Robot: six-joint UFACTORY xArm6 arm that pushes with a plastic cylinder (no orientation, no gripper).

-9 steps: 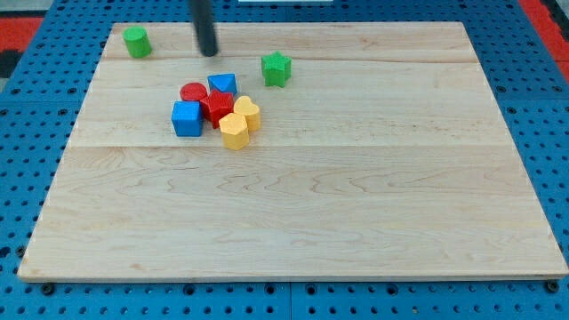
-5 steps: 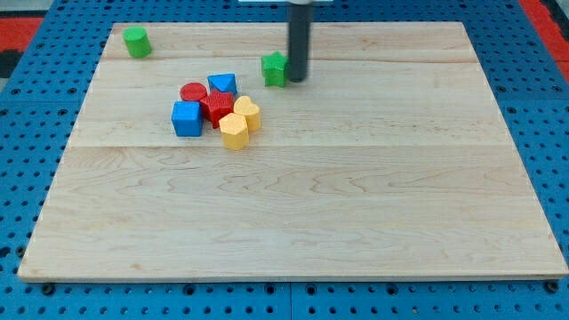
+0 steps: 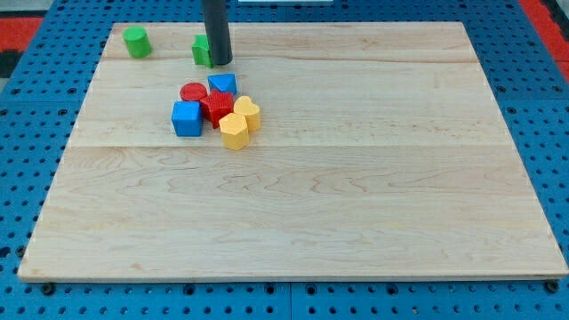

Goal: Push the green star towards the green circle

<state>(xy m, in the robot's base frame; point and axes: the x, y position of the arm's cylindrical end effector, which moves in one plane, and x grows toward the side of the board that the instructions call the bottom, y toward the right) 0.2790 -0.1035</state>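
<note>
The green star [image 3: 201, 50] lies near the board's top edge, partly hidden behind my rod. My tip [image 3: 220, 62] touches the star's right side. The green circle [image 3: 136, 42] stands at the top left corner of the board, a short gap to the left of the star.
A tight cluster sits below the star: a red circle [image 3: 193, 92], a blue triangle [image 3: 222, 84], a blue cube [image 3: 187, 118], a red block [image 3: 216, 108], a yellow heart [image 3: 248, 114] and a yellow hexagon [image 3: 234, 131]. The wooden board [image 3: 356, 178] lies on a blue pegboard.
My tip swept from the star's right side to the left, pushing the green star left and slightly up, much closer to the green circle. The cluster has not moved.
</note>
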